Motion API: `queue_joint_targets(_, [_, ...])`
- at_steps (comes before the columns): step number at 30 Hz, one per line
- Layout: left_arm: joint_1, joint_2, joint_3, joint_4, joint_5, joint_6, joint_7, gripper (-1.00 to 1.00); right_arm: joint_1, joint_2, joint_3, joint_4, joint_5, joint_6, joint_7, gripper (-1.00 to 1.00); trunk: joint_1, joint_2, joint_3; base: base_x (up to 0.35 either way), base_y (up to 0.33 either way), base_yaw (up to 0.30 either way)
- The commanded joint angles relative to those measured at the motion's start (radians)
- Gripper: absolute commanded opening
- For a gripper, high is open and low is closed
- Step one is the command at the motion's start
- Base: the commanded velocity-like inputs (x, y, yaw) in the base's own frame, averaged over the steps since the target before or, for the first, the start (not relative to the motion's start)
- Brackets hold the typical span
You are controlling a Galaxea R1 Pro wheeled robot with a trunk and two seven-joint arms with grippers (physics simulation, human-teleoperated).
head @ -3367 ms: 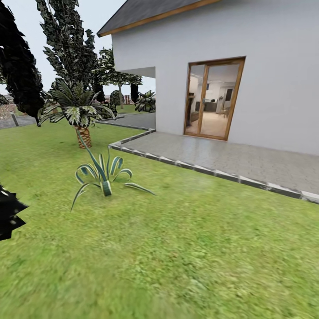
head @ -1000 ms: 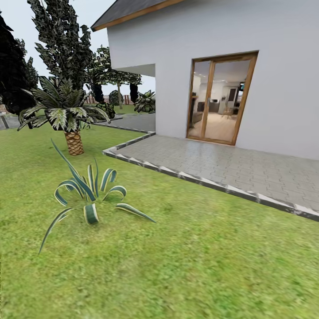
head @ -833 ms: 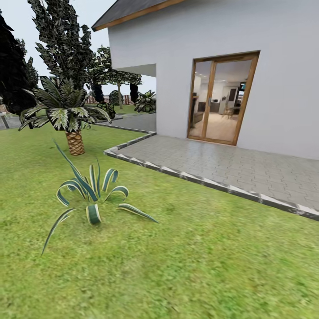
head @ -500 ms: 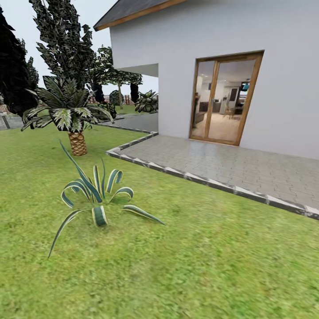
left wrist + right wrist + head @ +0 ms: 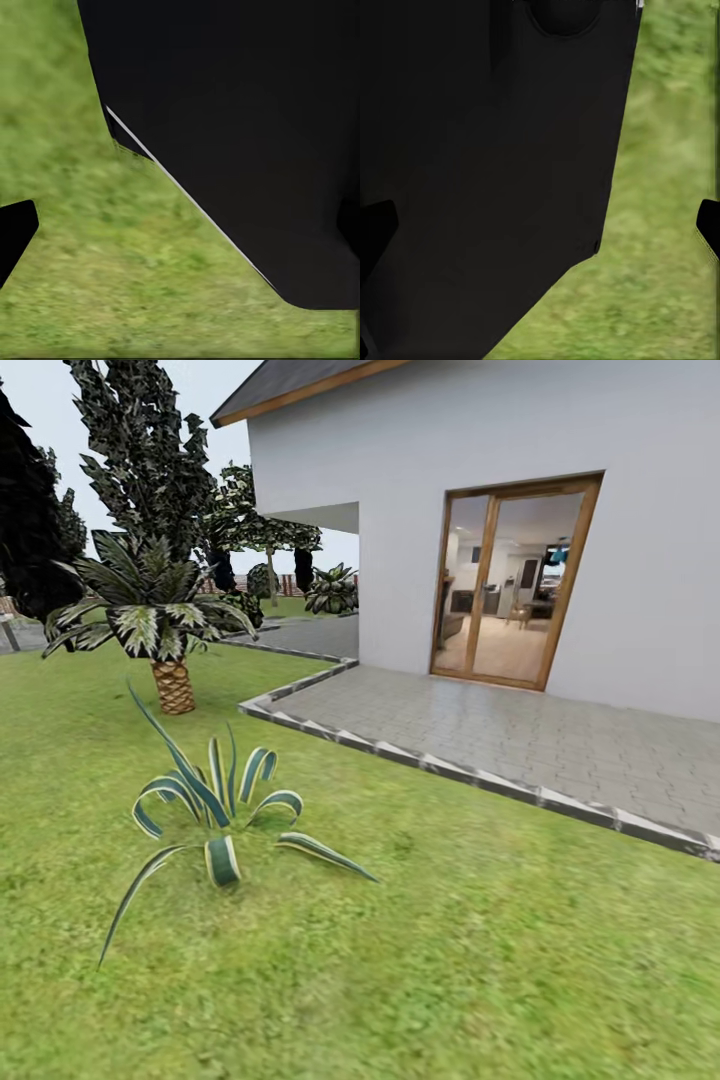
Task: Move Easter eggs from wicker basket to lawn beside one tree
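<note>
Head view gives me lawn, a striped spiky plant, a paved patio and the white house. Basket and eggs lie somewhere I cannot place, so neither arm is nearer. Whether my grippers are wide or narrow, I cannot tell.

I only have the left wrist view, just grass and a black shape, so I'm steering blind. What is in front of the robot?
Observer: In the head view, a white house with a wood-framed glass door stands ahead, towards the right.
Operator: Is anything growing on the grass nearby?
Observer: A striped spiky plant sits on the lawn, ahead and to the left.
Operator: What lies between the grass and that door?
Observer: A grey paved patio with a pale stone edge.
</note>
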Motion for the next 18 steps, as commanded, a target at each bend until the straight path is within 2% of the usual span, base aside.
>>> queue_joint_targets(1, [0.000, 0.000, 0.000, -0.001, -0.009, 0.006, -0.001, 1.00, -0.001, 0.000, 0.004, 0.002, 0.002, 0.001, 0.000, 1.00, 0.001, 0.000, -0.001, 0.332, 0.000, 0.000])
queue_joint_targets(13, [0.000, -0.001, 0.000, -0.002, -0.009, 0.010, 0.001, 1.00, -0.001, 0.001, 0.004, 0.002, 0.001, 0.001, 0.000, 1.00, 0.001, 0.000, -0.001, 0.331, 0.000, -0.004])
queue_joint_targets(18, [0.000, -0.001, 0.002, -0.003, -0.009, 0.009, 0.001, 1.00, -0.001, 0.003, 0.004, 0.002, 0.001, 0.001, 0.000, 1.00, 0.001, 0.000, -0.001, 0.088, 0.000, -0.229])
